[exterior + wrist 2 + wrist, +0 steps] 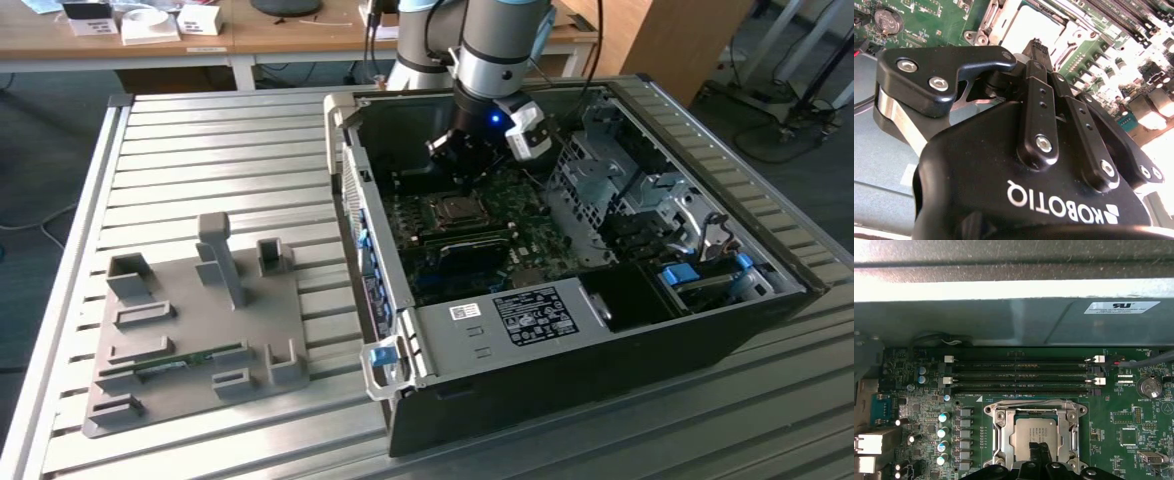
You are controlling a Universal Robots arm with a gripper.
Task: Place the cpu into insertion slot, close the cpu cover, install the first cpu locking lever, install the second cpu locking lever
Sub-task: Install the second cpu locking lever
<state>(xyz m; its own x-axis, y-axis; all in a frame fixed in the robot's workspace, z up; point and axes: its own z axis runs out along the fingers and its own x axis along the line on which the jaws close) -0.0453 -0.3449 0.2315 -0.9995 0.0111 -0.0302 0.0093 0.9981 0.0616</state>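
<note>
The cpu (1035,432) lies flat in its socket on the green motherboard, its silvery top seen through the window of the cpu cover (1004,432). The cover lies down flat around it. A thin wire lever (1026,403) runs along the socket's left side and another along its right. My gripper (1040,454) hovers just above the cpu's near edge with its black fingers (1035,100) pressed together and nothing between them. In the exterior view the gripper (463,170) hangs inside the open computer case, directly over the socket (458,208).
Memory slots (1024,374) and a row of capacitors (943,437) flank the socket. The case wall (350,190) and a metal drive cage (627,190) hem in the arm. A grey fixture plate (200,330) rests on the slatted table at the exterior view's left.
</note>
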